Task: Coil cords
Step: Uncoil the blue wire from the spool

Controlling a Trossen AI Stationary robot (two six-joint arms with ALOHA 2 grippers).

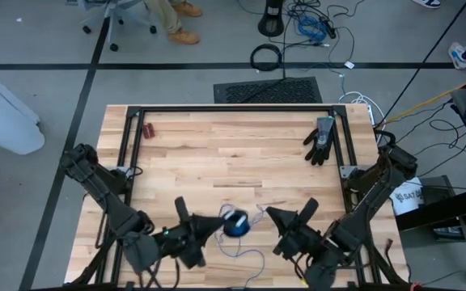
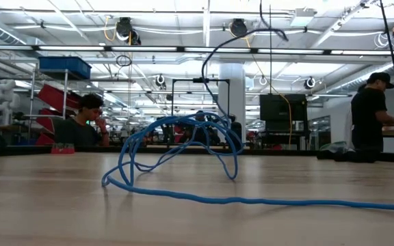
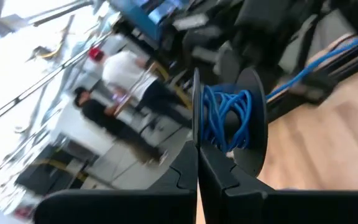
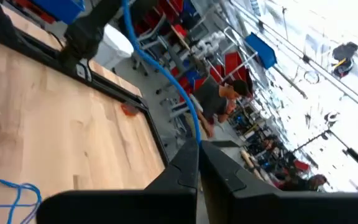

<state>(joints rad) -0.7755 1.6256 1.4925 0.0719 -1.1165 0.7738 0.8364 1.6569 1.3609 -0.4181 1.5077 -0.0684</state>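
My left claw (image 3: 197,146) pinched the spool (image 3: 229,118) rim to steady it while my right claw (image 4: 197,144) pinched the blue cable (image 4: 166,74) taut for winding.

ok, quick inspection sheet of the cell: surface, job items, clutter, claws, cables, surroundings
surface: wooden table, black frame rails.
job's things: blue cable, part wound on a dark spool, rest loose on the wood.
clutter: black glove far right; small red item far left.
claws: left claw shut on the spool's flange; right claw shut on the blue cable.
cables: black cable loops on the floor beyond the table.
surroundings: people at benches, white bin.
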